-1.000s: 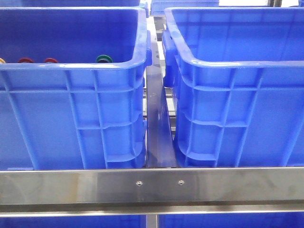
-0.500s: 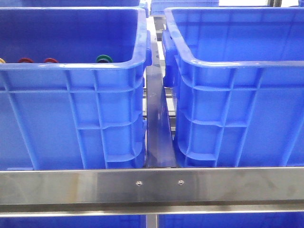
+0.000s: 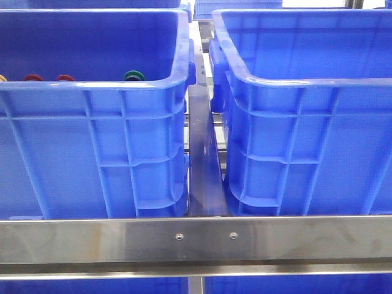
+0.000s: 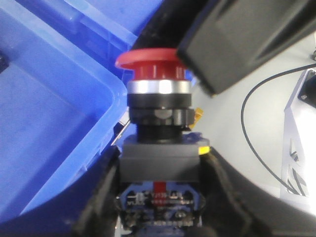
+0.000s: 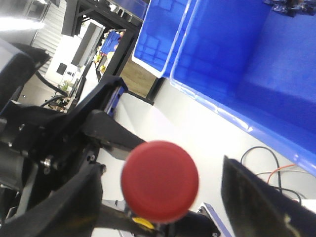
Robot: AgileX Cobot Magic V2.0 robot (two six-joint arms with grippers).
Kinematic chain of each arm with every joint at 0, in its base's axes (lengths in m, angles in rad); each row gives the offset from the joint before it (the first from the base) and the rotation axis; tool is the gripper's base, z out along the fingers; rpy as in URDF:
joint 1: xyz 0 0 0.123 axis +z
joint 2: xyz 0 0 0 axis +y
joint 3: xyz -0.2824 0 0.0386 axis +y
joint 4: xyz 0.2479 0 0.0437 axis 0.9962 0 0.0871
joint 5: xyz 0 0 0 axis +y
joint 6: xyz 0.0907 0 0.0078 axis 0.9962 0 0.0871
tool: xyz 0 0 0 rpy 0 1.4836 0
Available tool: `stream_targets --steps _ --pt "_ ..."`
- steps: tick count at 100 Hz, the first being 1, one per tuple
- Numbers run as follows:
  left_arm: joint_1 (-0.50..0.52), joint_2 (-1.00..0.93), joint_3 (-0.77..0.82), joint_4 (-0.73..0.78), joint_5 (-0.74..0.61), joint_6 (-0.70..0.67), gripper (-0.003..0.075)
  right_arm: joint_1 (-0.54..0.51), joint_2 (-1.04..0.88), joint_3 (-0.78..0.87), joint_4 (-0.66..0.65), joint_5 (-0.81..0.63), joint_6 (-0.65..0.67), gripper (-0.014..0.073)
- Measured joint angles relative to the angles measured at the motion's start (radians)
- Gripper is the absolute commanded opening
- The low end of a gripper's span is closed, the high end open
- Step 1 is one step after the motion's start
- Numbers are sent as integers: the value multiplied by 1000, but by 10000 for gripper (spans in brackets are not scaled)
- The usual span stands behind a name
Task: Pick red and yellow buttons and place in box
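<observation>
My left gripper (image 4: 160, 165) is shut on the dark square body of a red button (image 4: 154, 60), its cap pointing away from the wrist. In the right wrist view the same red button (image 5: 159, 180) sits cap-on between the wide-apart fingers of my right gripper (image 5: 160, 170), which is open and not touching it. More red buttons (image 3: 33, 78) and the edge of a yellow one (image 3: 2, 78) peek over the near wall of the left blue crate (image 3: 92, 92). The box (image 3: 306, 86), a twin blue crate, stands to the right. Neither gripper shows in the front view.
A green cap (image 3: 135, 76) lies in the left crate beside the red ones. A steel rail (image 3: 196, 239) runs across in front of both crates, with a narrow gap (image 3: 201, 153) between them. Cables (image 4: 256, 138) lie on the pale floor below.
</observation>
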Motion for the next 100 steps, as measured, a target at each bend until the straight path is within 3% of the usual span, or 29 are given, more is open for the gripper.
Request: stream_targets --steps 62,100 --pt "0 0 0 -2 2 0 -19 59 47 -26 24 2 -11 519" --pt "0 0 0 -4 8 0 -19 66 65 -26 52 -3 -24 132"
